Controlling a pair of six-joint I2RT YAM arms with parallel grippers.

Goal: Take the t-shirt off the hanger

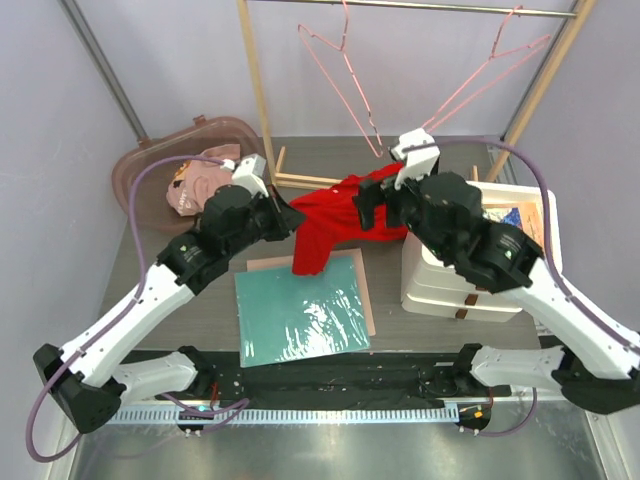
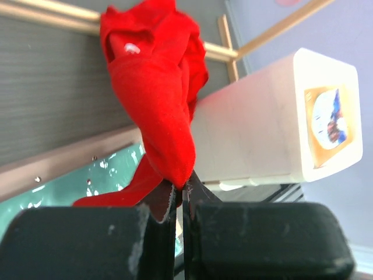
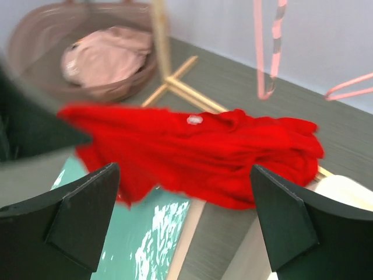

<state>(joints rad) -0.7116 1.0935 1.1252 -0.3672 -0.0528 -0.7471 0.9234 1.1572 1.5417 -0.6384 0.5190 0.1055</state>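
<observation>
T-shirt [image 1: 335, 215] looks freed; both hangers [image 1: 346, 45] at 12 o'clock hang bare.
Left jaws pinch its cloth, right jaws gape wide; probably more gripping remains.

The dark grey wood-grain table [image 1: 390, 268] carries a thin tan board [image 1: 366, 295] at front centre, topped by a glossy teal sheet [image 1: 300, 310]. Stacked white rectangular plastic bins [image 1: 440, 290] stand at the right. A brown translucent plastic basket [image 1: 150, 165] sits far left, and the pale wooden rack base [image 1: 300, 182] behind.
</observation>
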